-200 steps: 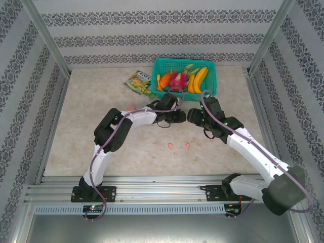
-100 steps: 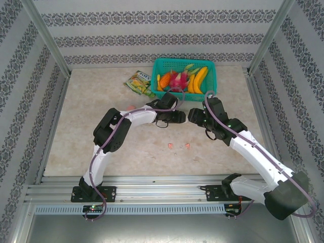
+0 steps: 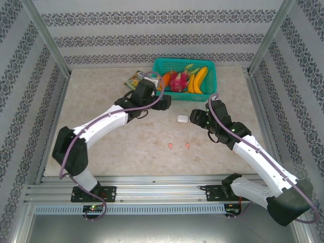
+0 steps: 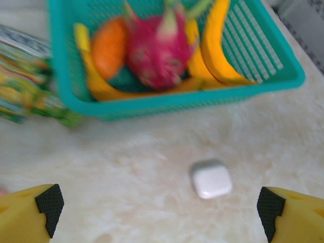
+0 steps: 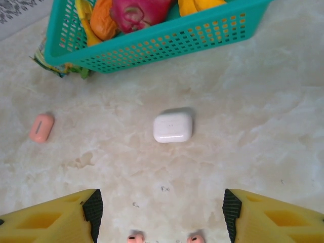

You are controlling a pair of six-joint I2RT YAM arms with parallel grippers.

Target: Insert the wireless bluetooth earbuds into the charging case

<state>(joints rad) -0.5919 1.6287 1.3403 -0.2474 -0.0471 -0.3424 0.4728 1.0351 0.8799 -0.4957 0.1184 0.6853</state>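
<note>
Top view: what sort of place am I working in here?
Probably a staged robot test cell, not a home: aluminium frame, wallpapered panels round a tabletop, and a basket of fruit as props.

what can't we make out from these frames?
- White case, right wrist view: contents hidden by its closed shell.
- Pink earbuds, right wrist view: cut off by the bottom edge; in the top view, too small to tell orientation.
- Snack packet, left wrist view: print blurred, cut by the left edge.
</note>
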